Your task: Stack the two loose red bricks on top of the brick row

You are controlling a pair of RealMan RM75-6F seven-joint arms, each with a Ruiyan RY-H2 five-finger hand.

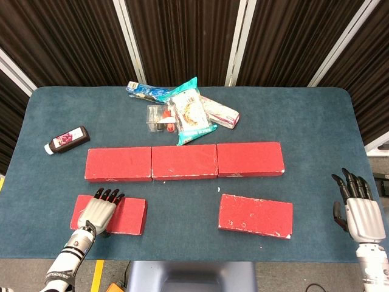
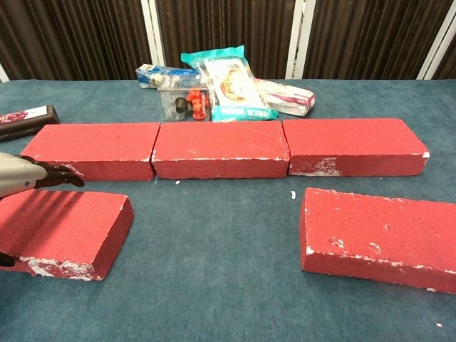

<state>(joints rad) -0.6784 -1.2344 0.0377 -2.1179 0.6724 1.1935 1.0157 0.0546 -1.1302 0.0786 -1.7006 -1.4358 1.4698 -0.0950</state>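
Observation:
Three red bricks form the brick row (image 1: 184,162) (image 2: 221,149) across the middle of the blue table. The left loose red brick (image 1: 129,216) (image 2: 71,224) lies in front of the row's left end. My left hand (image 1: 97,212) (image 2: 25,177) is spread over that brick's left half, fingers stretched just above its top and thumb low by its near face; it grips nothing. The right loose red brick (image 1: 255,215) (image 2: 377,235) lies in front of the row's right end. My right hand (image 1: 358,213) hovers open at the table's right edge, well clear of that brick.
A dark bottle (image 1: 67,139) (image 2: 25,119) lies left of the row. Behind the row sits a pile of snack packets (image 1: 188,112) (image 2: 224,82) and a small clear box. The table's near edge runs just in front of both loose bricks.

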